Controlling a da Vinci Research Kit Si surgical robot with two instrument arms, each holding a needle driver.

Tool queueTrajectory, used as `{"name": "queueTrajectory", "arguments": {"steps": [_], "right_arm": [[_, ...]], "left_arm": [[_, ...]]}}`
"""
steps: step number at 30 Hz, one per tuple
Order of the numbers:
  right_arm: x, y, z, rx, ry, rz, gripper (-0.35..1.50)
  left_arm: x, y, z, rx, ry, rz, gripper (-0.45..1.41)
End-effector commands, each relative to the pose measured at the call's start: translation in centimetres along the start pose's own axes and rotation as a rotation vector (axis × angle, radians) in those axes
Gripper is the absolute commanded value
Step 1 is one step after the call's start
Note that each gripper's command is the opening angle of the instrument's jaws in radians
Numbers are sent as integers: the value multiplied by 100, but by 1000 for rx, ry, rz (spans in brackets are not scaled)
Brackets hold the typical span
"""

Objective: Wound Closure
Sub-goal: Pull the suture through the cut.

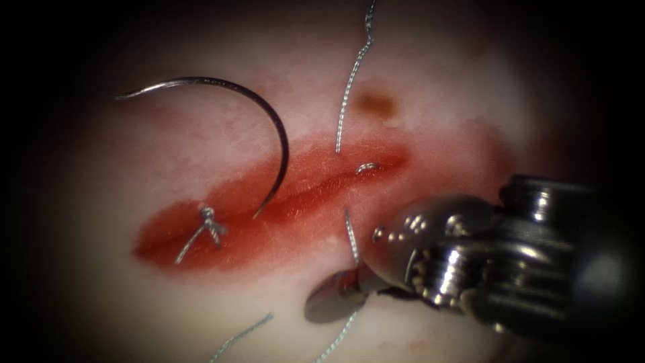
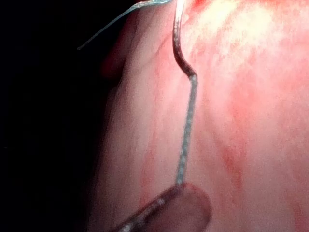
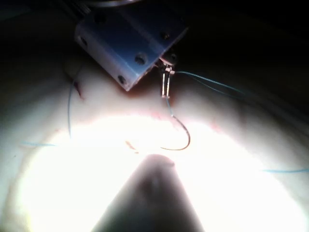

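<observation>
The curved needle [image 1: 272, 121] lies over the tissue [image 1: 201, 296] on the left part of the cut [image 1: 316, 185], free of both tools. One end dips into the red cut; I cannot tell whether it pierces. My right tool [image 1: 342, 292] is below the cut, jaws shut on the thread [image 1: 351, 238] that rises from the wound. In the left wrist view my left tool [image 2: 179, 186] grips the thread [image 2: 186, 130] a short way behind the needle's tail [image 2: 177, 43]. The right wrist view shows the left tool [image 3: 166, 87] just above the needle [image 3: 186, 137].
A tied knot [image 1: 209, 220] with short tails sits at the left end of the cut. A small thread loop [image 1: 367, 166] crosses the cut's right part, and a long strand [image 1: 349, 87] runs up from it. Red fluid [image 1: 235, 245] wets the wound. Loose thread [image 1: 242, 335] lies at the near edge.
</observation>
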Motion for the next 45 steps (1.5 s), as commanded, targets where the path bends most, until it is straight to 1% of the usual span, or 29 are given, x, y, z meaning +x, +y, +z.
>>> {"name": "queueTrajectory", "arguments": {"steps": [1,8,10,12,13,14,15,16,17,18,20,21,22,23,26,27,28,29,30,33,34,36,37,38,39,40,42,44,45], "right_arm": [[14,-5,-3,12,-14,5,-35],[-1,-20,-10,68,-95,60,-35],[-2,-23,-12,55,-83,51,-35],[3,-23,-16,7,-23,52,-35],[8,-23,-19,-24,16,43,-6],[20,-23,-28,-88,92,-48,36],[26,-23,-33,-125,127,-73,56],[43,-22,-49,-287,262,-79,90],[53,-22,-60,-360,325,-36,110],[59,-22,-70,-388,346,-10,113],[65,-22,-87,-398,361,94,90],[63,-24,-101,-449,322,169,81],[60,-24,-105,-475,304,184,73],[50,-23,-110,-510,311,248,46],[39,-19,-111,-554,358,409,43],[36,-17,-110,-562,361,475,51],[29,-13,-102,-543,330,620,56],[26,-11,-97,-521,321,688,64],[23,-10,-93,-497,316,764,90],[17,-11,-79,-346,278,997,88],[18,-13,-76,-261,263,1088,88],[22,-17,-71,-180,276,1171,88],[25,-18,-69,-152,296,1192,80],[27,-19,-67,-136,307,1194,63],[30,-19,-65,-118,320,1188,51],[34,-19,-64,-96,336,1182,31],[38,-16,-61,-46,369,1163,28],[39,-13,-59,-49,374,1163,17],[40,-10,-58,-57,385,1162,17]], "left_arm": [[-9,6,-6,-8,-1,2,-45],[-9,7,-6,-12,3,-6,-45],[-8,7,-6,-12,3,-6,-45],[-8,7,-6,-13,3,-12,-45],[-8,7,-5,-13,3,-12,-45],[-8,7,-5,-14,3,-12,-45],[-8,7,-5,-17,4,-11,-45],[-8,7,-4,-18,4,-17,-45],[-8,7,-4,-20,6,-22,-45],[-7,7,-4,-20,6,-21,-45],[-7,7,-3,-24,8,-26,-45],[-6,7,-3,-25,12,-25,-45],[-6,7,-2,-26,16,-23,-45],[-5,7,-1,-25,18,-29,-45],[-5,7,-1,-26,18,-29,-45],[-5,7,-1,-26,18,-29,-45],[-6,7,-1,-26,18,-35,-45],[-5,7,-1,-25,20,-41,-45],[-5,7,-1,-25,20,-41,-45],[-5,7,-1,-25,21,-53,-45],[-5,7,-1,-26,21,-59,-45],[-5,7,0,-27,21,-71,-45],[-5,7,0,-27,21,-76,-45],[-5,7,1,-28,21,-77,-45],[-6,6,1,-29,20,-77,-45],[-6,6,2,-28,22,-78,-45],[-6,5,3,-26,26,-79,-45],[-6,5,3,-27,26,-86,-45],[-6,5,3,-27,26,-86,-45]]}}
